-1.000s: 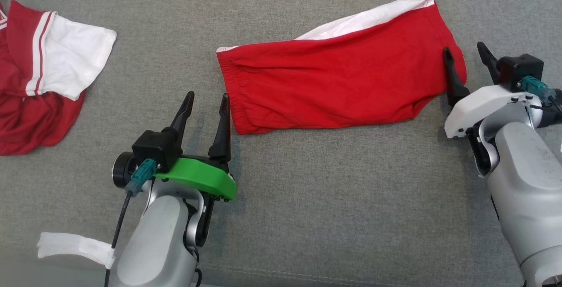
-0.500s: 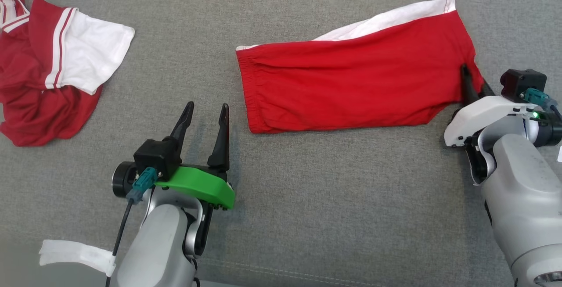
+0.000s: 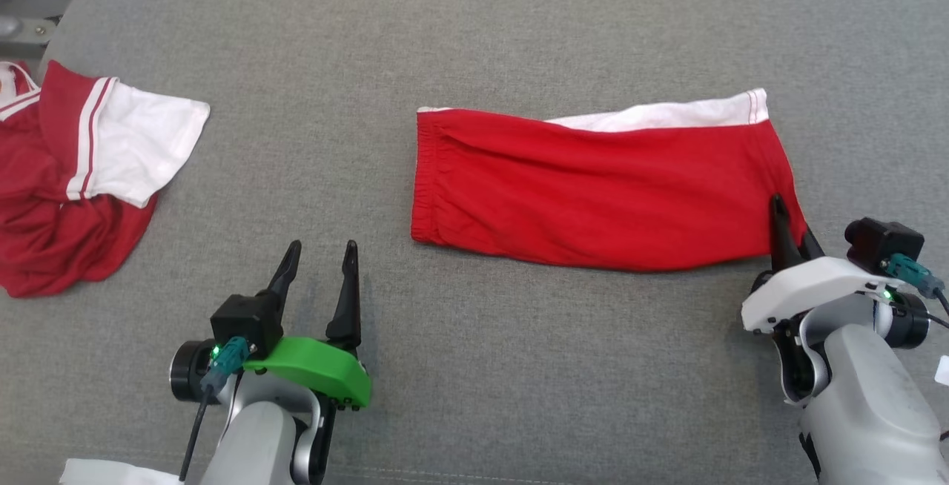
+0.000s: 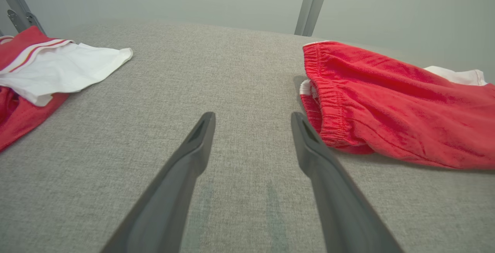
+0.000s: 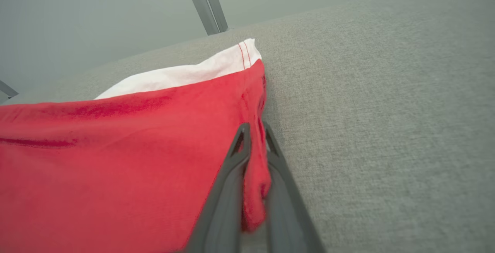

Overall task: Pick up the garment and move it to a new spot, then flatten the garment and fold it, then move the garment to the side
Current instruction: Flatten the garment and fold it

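Observation:
The garment (image 3: 600, 192) is a pair of red shorts with a white layer peeking out along its far edge, lying folded lengthwise on the grey cushion, waistband to the left. My right gripper (image 3: 789, 229) is shut on its near right corner; in the right wrist view the red hem (image 5: 253, 175) is pinched between the two fingers. My left gripper (image 3: 319, 266) hovers open to the left of the waistband (image 4: 328, 110), holding nothing, its fingers (image 4: 193, 156) spread over bare fabric.
A second red and white garment (image 3: 81, 173) lies crumpled at the far left of the grey cushion (image 3: 482, 366). A white strip (image 3: 111, 472) shows at the bottom left. The cushion's back edge and metal frame posts (image 4: 313, 3) lie beyond.
My right gripper has shut on the garment's near right corner. The shorts' right end has swung nearer, so the piece lies more level. The head camera has shifted.

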